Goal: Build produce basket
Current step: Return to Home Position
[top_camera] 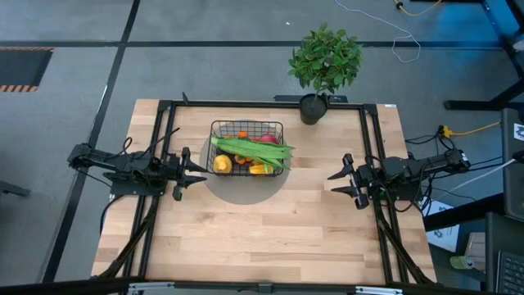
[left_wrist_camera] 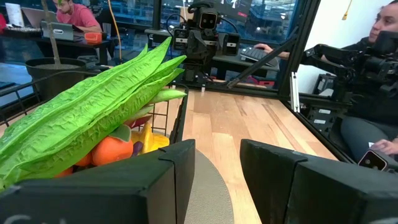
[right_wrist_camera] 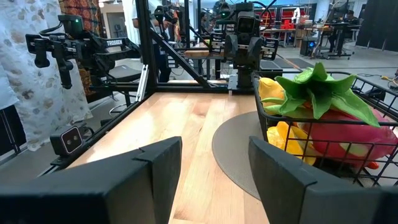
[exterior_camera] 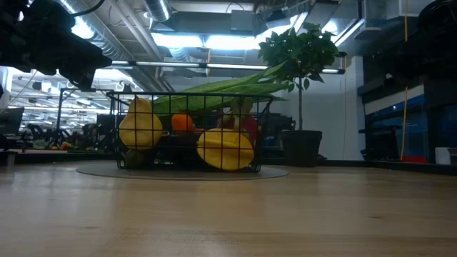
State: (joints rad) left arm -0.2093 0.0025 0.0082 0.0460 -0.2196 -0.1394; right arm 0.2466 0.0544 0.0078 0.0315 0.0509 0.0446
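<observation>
The black wire-mesh basket [top_camera: 246, 147] stands on a round grey mat [top_camera: 244, 184] at the table's middle, toward the far side. It holds long green pods [top_camera: 250, 149] lying across its top, yellow fruits [exterior_camera: 224, 149], an orange [exterior_camera: 182, 122] and a pink dragon fruit [right_wrist_camera: 348, 134]. My left gripper [top_camera: 199, 171] is open and empty, left of the basket. My right gripper [top_camera: 336, 182] is open and empty, right of the basket.
A leafy potted plant [top_camera: 322, 70] in a black pot stands at the table's far edge, right of the basket. A black frame [top_camera: 164, 111] runs around the table. People sit beyond the table in the left wrist view [left_wrist_camera: 71, 15]. The near half of the table [top_camera: 262, 238] is bare wood.
</observation>
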